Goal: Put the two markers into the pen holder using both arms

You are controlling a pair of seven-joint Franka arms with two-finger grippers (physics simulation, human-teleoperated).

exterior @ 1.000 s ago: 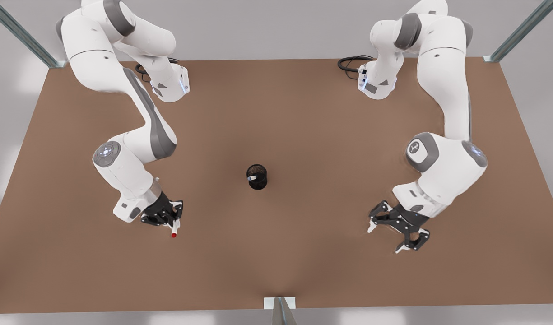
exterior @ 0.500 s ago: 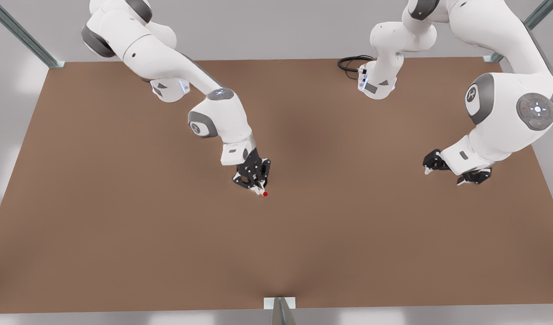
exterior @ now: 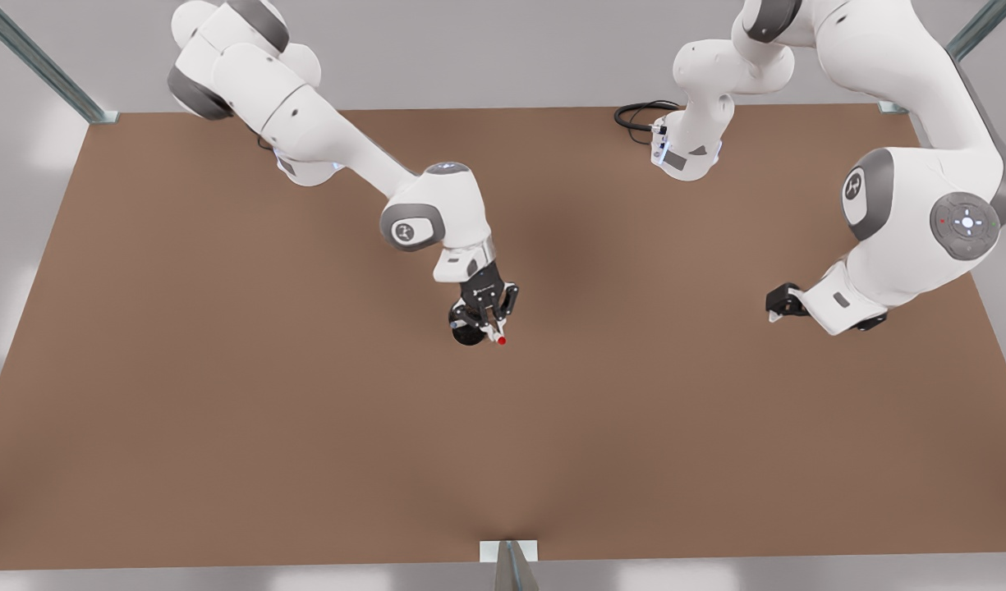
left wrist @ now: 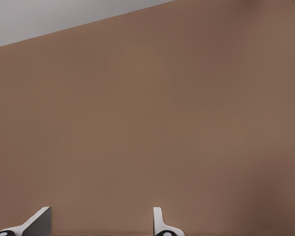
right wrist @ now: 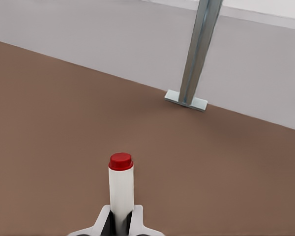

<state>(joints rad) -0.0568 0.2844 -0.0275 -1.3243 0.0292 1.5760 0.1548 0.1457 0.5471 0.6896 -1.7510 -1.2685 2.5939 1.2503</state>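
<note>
Right gripper (exterior: 493, 327) sat over the pen holder (exterior: 467, 332) mid-table, fingers (right wrist: 104, 220) clamped on the red-capped marker (right wrist: 121, 189), red end pointing outward. Judgement: tip the marker upright, centre it over the holder's mouth, then release. Left gripper (exterior: 786, 302) waited far right above bare table (left wrist: 147, 108), fingers (left wrist: 159, 221) spread, empty.

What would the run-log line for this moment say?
right gripper: shut on red marker, over pen holder | left gripper: open, waiting aside

Soft, even light falls from overhead; the brown tabletop (exterior: 223, 394) carries faint, diffuse shadows near its middle, without glare, and edges look slightly smeared.
</note>
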